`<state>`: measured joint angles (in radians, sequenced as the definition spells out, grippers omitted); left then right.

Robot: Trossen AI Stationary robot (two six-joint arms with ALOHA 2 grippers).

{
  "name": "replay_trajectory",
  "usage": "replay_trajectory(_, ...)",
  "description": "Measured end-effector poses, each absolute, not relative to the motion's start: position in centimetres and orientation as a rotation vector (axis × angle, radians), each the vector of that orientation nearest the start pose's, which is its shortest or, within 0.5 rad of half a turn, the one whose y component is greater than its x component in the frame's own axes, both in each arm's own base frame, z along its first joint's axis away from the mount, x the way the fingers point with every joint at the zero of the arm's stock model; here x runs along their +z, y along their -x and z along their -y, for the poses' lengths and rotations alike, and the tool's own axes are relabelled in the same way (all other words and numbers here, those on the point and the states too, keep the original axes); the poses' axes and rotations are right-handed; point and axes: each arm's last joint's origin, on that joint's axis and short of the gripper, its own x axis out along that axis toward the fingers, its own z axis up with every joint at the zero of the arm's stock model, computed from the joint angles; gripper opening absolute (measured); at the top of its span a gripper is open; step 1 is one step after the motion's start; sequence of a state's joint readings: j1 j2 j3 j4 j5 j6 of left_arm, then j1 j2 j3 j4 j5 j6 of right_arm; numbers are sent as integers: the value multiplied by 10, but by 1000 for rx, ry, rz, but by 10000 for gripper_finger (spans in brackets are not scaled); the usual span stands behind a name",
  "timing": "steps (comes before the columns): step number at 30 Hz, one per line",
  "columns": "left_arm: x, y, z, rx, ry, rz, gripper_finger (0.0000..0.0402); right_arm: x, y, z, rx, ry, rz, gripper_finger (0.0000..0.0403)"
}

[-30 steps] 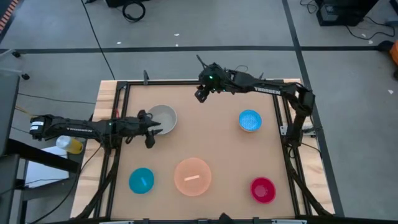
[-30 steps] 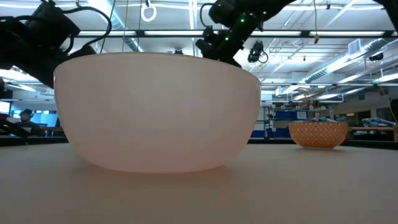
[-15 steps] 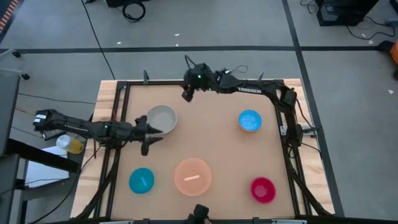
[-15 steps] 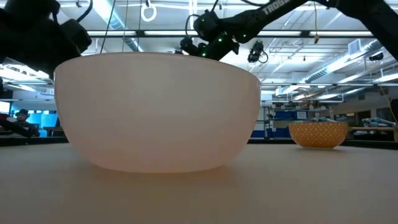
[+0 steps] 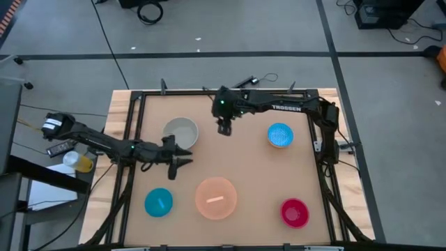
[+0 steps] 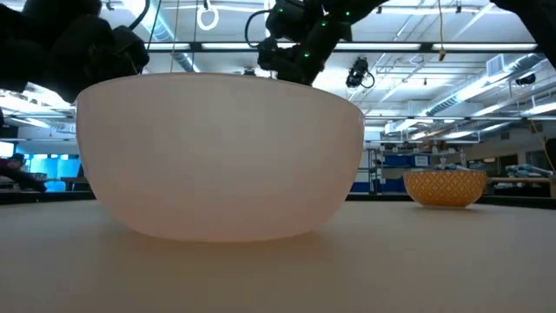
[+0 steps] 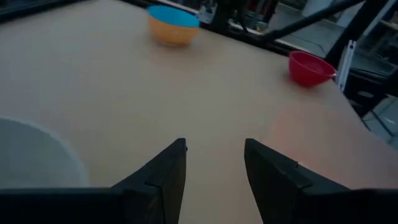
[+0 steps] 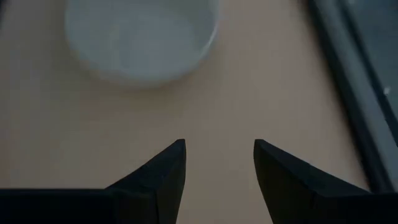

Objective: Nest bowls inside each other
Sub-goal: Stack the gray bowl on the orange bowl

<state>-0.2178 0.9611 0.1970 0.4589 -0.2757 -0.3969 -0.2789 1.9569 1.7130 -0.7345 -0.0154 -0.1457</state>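
Observation:
Five bowls stand apart, upright on their bases. The grey-white bowl (image 5: pixel 180 131) is far left, the blue bowl (image 5: pixel 280 135) far right, the teal bowl (image 5: pixel 158 202), the peach-orange bowl (image 5: pixel 215 197) and the magenta-red bowl (image 5: pixel 294 213) along the near side. My left gripper (image 5: pixel 187 158) hovers open just near-side of the grey-white bowl (image 7: pixel 31 155), pointing toward the table's right. My right gripper (image 5: pixel 224 130) hangs open above the table just right of that bowl (image 8: pixel 142 37), pointing down at a slant. Both are empty.
A black frame (image 5: pixel 132 125) borders the tan table top. In the low view the peach-orange bowl (image 6: pixel 219 156) fills the foreground, and the blue bowl's orange patterned outside (image 6: pixel 445 187) shows at the right. Bare table lies in the middle between the bowls.
My left gripper has drawn away from the grey-white bowl's near side, toward the table's near edge and right, turning as it went. My right gripper has swung left along the far edge, then come toward the near side and down, closer to the grey-white bowl. No bowl has moved.

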Motion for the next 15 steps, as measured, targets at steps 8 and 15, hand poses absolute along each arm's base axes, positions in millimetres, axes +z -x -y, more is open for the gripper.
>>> replay_trajectory(8, 194, -223, 56, 42, 167, -358, 169, 264, -397, 103, -182, 40, -1143, 195)
replay_trajectory(15, 195, -249, 52, 129, 88, -658, 196, 259, -383, 97, -253, -85, -1290, 195)
